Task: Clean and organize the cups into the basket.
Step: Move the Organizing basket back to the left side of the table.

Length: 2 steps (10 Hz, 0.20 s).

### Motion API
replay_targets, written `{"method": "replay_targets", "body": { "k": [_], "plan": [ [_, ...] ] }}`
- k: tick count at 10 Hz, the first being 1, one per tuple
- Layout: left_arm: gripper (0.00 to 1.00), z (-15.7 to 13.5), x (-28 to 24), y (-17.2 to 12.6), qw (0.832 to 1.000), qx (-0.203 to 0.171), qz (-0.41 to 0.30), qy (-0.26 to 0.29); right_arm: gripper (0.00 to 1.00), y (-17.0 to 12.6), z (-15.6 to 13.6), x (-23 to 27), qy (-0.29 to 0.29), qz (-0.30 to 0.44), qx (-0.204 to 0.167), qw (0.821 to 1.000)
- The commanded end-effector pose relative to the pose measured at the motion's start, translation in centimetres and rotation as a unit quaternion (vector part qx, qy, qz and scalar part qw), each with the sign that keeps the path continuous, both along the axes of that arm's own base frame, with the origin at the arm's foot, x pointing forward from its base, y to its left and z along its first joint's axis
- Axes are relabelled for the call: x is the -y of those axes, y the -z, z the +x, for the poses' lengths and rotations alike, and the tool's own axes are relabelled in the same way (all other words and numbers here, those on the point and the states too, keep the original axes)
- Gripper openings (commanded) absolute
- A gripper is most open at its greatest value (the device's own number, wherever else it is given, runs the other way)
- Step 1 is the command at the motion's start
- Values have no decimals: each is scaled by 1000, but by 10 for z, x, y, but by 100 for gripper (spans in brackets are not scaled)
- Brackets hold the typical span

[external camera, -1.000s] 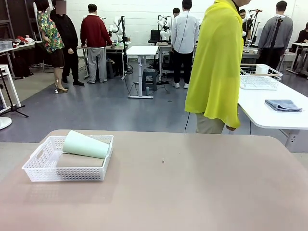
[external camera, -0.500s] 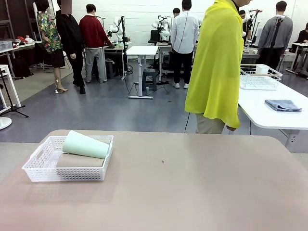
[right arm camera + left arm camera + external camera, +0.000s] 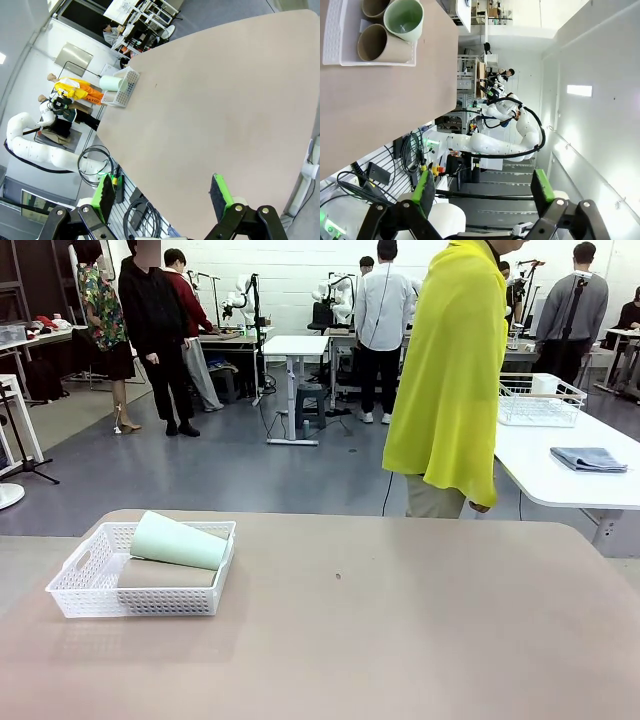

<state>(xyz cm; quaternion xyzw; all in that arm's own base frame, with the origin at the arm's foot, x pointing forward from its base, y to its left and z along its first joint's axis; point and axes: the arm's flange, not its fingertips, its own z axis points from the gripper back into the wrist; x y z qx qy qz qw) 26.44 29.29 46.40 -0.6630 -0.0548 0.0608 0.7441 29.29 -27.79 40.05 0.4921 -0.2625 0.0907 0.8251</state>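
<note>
Well beyond both pincers, across the surface: everything the task concerns sits gathered in one far corner.

Surface [image 3: 400, 620]: wide, tan, bare between the pincers and the basket; it spreads ahead of the right pincer and lies off to the upper side of the left pincer's rolled view.

Person [image 3: 450, 370]: in a yellow top at the far edge, turned side-on, hands not reaching over the surface; judged not to be taking part at this instant.

Basket [image 3: 90, 585]: white mesh, well apart from either pincer, toward the robot's left; judged to be set at the edge so the cups stay corralled and out of the working space.

Cups: lying on their sides inside the basket, since each is about as long as the basket is wide; two tan cups [image 3: 377, 42] side by side, the mint cup [image 3: 180, 540] resting on top of them, mouths facing the left pincer's camera; the task looks finished or very near it.

Left pincer [image 3: 482, 187]: jaws spread wide, nothing between the green pads; drawn well back off the surface, rolled sideways.

Right pincer [image 3: 162, 192]: jaws likewise wide and empty; raised above the near edge, tilted down over the surface, looking toward the distant basket.
</note>
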Motion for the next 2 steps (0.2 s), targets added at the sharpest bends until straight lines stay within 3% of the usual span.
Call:
{"method": "replay_targets", "body": {
  "k": [1, 2],
  "plan": [
    [100, -1, -3, 0, 1000, -3, 6, 5, 100, 1, 0, -2, -2, 3, 4, 1000],
    [100, -1, -3, 0, 1000, -3, 6, 5, 100, 1, 0, -2, -2, 3, 4, 1000]
  ]
}}
